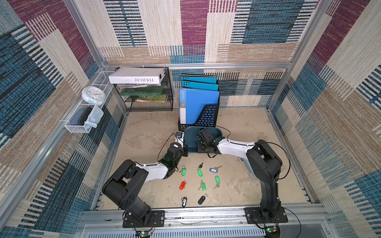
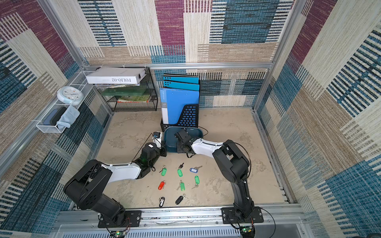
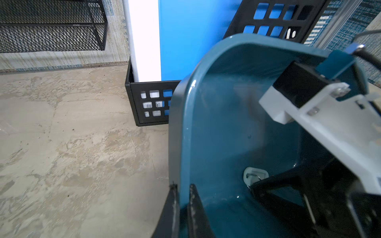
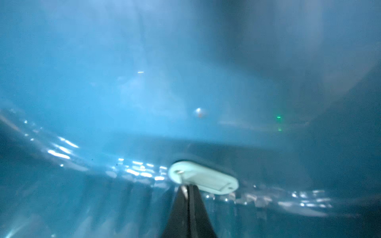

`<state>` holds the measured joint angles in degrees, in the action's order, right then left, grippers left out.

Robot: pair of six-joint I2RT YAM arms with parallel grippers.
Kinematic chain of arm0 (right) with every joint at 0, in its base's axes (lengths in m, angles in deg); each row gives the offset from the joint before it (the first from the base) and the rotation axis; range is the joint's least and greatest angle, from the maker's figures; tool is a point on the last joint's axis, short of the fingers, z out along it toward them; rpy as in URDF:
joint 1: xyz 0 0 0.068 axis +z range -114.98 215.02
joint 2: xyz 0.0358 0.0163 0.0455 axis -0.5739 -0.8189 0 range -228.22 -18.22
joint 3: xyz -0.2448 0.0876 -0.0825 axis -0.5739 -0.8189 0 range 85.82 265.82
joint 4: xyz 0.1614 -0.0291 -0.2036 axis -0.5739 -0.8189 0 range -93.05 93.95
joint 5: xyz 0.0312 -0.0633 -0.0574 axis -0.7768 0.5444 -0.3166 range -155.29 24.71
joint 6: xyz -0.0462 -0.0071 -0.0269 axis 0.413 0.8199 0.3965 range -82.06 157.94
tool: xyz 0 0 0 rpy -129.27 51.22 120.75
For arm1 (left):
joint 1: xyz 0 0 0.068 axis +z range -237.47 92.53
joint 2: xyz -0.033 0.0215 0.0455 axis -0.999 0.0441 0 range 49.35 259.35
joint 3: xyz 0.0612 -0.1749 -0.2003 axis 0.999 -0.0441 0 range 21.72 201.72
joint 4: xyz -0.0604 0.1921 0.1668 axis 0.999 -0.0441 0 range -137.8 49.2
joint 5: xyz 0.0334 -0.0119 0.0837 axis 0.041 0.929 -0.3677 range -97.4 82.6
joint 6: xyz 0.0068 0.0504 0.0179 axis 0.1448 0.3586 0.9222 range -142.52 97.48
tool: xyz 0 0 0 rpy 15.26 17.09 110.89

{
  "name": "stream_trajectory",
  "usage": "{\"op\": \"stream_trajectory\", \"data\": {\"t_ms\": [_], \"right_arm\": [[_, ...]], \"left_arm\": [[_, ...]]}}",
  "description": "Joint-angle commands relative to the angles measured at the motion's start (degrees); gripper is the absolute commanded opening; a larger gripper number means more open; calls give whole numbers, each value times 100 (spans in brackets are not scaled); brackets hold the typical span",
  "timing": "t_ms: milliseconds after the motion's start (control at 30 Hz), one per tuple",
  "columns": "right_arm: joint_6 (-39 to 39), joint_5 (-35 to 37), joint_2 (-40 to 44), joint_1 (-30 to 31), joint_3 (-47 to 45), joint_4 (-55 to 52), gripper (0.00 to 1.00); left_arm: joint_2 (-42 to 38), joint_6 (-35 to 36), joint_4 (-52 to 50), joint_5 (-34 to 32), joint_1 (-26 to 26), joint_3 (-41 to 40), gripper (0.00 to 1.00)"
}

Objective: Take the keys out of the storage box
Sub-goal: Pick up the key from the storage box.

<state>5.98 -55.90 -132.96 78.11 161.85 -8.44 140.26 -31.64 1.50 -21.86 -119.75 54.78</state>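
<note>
The dark teal storage box (image 1: 190, 142) (image 2: 170, 142) stands tipped up in front of the file holder. My left gripper (image 3: 183, 186) (image 1: 186, 151) is shut on its rim (image 3: 185, 123), one finger outside and one inside. My right gripper (image 4: 188, 186) reaches into the box (image 4: 144, 92) and is shut on the metal ring of a key with a pale blue tag (image 4: 206, 180) (image 3: 255, 175) lying at the bottom. Several other keys lie in rows on the table nearer the front, with green (image 1: 183, 171), blue (image 1: 212, 169), red (image 1: 182, 185) and black (image 1: 201, 199) tags.
A black perforated file holder with blue folders (image 1: 208, 115) stands right behind the box. A black wire mesh rack (image 1: 150, 96) with a white folio box sits at the back left. A white wire basket (image 1: 80, 123) and a clock (image 1: 93, 94) hang on the left wall.
</note>
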Motion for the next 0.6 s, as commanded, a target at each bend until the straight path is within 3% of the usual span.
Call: {"op": "stream_trajectory", "data": {"t_ms": [0, 300, 500, 567], "right_arm": [[145, 281, 75, 15, 26, 22, 0], [463, 291, 958, 153, -247, 49, 0], [635, 326, 1861, 191, -703, -62, 0], [724, 242, 2262, 240, -876, -243, 0]], "left_arm": [[14, 45, -117, 158, -12, 69, 2], [19, -129, -662, -153, -15, 345, 2], [41, -491, -1688, -432, -16, 727, 2], [31, -707, -2508, -634, -15, 1099, 2]]}}
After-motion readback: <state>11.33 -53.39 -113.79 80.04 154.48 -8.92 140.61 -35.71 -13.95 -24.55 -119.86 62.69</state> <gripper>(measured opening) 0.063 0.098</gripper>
